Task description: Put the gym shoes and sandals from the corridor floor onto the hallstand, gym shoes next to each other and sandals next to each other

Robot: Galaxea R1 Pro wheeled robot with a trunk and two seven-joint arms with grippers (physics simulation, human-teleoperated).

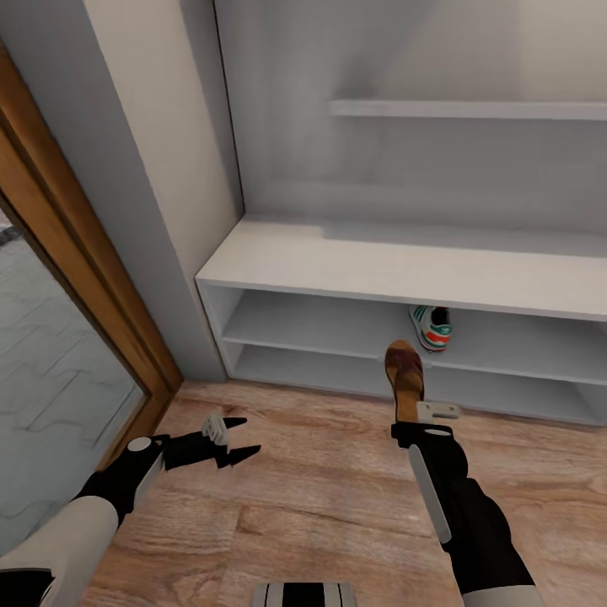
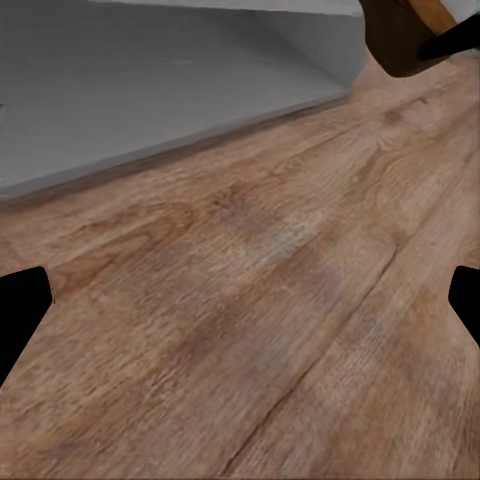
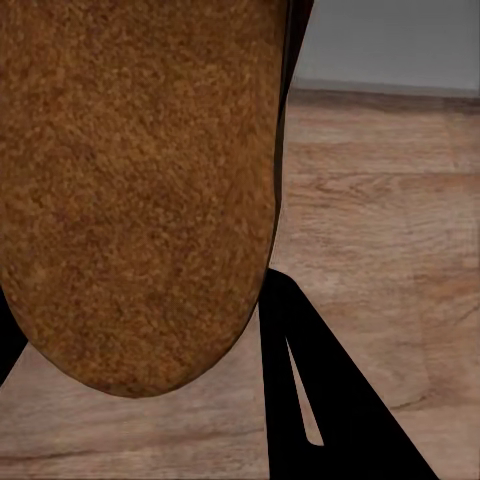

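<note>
From the head, the right gripper (image 1: 410,421) is closed on a sandal (image 1: 405,373) just short of the hallstand (image 1: 405,270), a gym shoe (image 1: 432,327) shelved beyond it; next, I judge, carry the sandal forward onto a shelf. The left wrist shows bare corridor floor (image 2: 250,300) between the left gripper's (image 2: 240,300) wide-spread, empty fingertips (image 2: 18,300). The right wrist shows the sandal's tan sole hard against a finger (image 3: 320,400).

1. A wooden brown door frame (image 1: 80,278) stands just beyond the left gripper, on its outer side.
2. Grey patterned paving (image 1: 51,362) shows through the glass beside that frame, farther out from the same gripper.
3. A pale cream wall (image 1: 160,143) rises ahead of it.
</note>
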